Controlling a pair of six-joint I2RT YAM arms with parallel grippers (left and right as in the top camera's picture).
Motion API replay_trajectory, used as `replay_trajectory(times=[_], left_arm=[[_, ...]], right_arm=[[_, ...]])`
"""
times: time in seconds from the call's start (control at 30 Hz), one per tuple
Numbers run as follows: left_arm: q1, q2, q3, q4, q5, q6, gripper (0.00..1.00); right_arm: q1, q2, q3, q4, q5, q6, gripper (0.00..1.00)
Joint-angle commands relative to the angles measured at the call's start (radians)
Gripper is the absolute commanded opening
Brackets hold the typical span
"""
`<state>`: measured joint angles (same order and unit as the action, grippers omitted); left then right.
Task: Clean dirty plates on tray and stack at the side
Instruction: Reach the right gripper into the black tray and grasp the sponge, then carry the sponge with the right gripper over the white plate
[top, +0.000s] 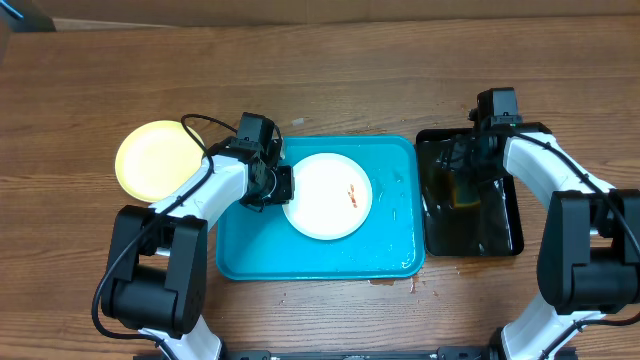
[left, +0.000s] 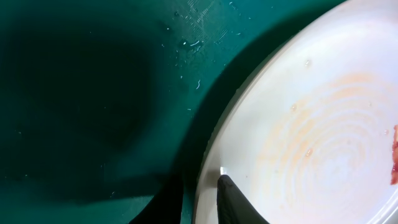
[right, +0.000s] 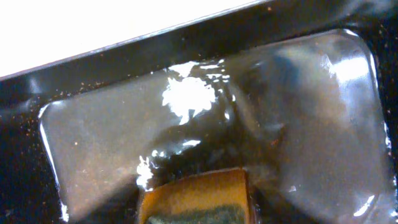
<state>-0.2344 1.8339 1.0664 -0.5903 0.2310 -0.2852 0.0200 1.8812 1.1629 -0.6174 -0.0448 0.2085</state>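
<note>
Turquoise tray (top: 250, 255) at the centre of the overhead frame, on a wooden worktop (top: 330, 70), with one white plate (top: 327, 195) lying in it and an orange-brown smear (top: 352, 197) right of the plate's middle. Outside the tray, on the worktop at upper left, a pale yellow plate (top: 155, 160). Left arm bent up from the lower left, left gripper (top: 278, 186) at the white plate's left rim. Right arm curved up the right edge, right gripper (top: 465, 178) over the black tray (top: 505, 240) just beside the turquoise one.

From the left wrist only: two dark fingers (left: 236, 202), one each side of the plate's rim, faint orange rings across the plate, water beads on the tray floor. Second finger also in view, the two slightly apart.

From the right wrist only: shallow water in the black tray and a brown sponge (right: 196, 193) at the bottom edge. Fingers out of frame, spread impossible to tell.
</note>
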Motion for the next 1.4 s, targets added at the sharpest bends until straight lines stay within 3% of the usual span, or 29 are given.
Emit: replay_trajectory(times=[0.0, 0.27, 0.3, 0.4, 0.53, 0.63, 0.87, 0.93, 1.03, 1.17, 1.37], left_arm=[[-0.005, 0.024, 0.002, -0.003, -0.024, -0.002, 0.22], [-0.005, 0.024, 0.002, -0.003, -0.025, -0.002, 0.24], [-0.005, 0.024, 0.002, -0.003, -0.025, -0.002, 0.24], [-0.005, 0.024, 0.002, 0.0, -0.025, -0.002, 0.23], [-0.005, 0.024, 0.002, 0.003, -0.025, -0.002, 0.24], [-0.005, 0.024, 0.002, 0.008, -0.025, -0.002, 0.33], [-0.005, 0.024, 0.002, 0.027, -0.025, -0.003, 0.4], [-0.005, 0.024, 0.002, 0.03, -0.025, -0.003, 0.35], [-0.005, 0.024, 0.002, 0.051, -0.025, -0.003, 0.04], [-0.005, 0.024, 0.002, 0.06, -0.025, -0.003, 0.04], [-0.005, 0.024, 0.002, 0.036, -0.029, -0.008, 0.04]], right_arm=[[-0.003, -0.008, -0.007, 0.002, -0.001, -0.003, 1.0], [-0.004, -0.008, 0.011, -0.148, -0.068, -0.003, 1.0], [-0.004, -0.008, 0.01, -0.172, -0.067, -0.003, 0.96], [-0.004, -0.008, 0.002, -0.19, -0.05, -0.003, 0.54], [-0.004, -0.008, 0.003, -0.174, -0.043, -0.003, 0.36], [-0.004, -0.008, 0.025, -0.18, -0.043, -0.003, 0.04], [0.005, -0.008, 0.158, -0.358, 0.026, -0.002, 0.04], [0.016, -0.008, 0.186, -0.416, 0.108, -0.002, 0.04], [0.044, -0.008, 0.201, -0.475, 0.196, 0.018, 0.04], [0.085, -0.008, 0.2, -0.49, 0.215, 0.041, 0.04], [0.177, -0.008, 0.2, -0.504, 0.398, 0.14, 0.04]])
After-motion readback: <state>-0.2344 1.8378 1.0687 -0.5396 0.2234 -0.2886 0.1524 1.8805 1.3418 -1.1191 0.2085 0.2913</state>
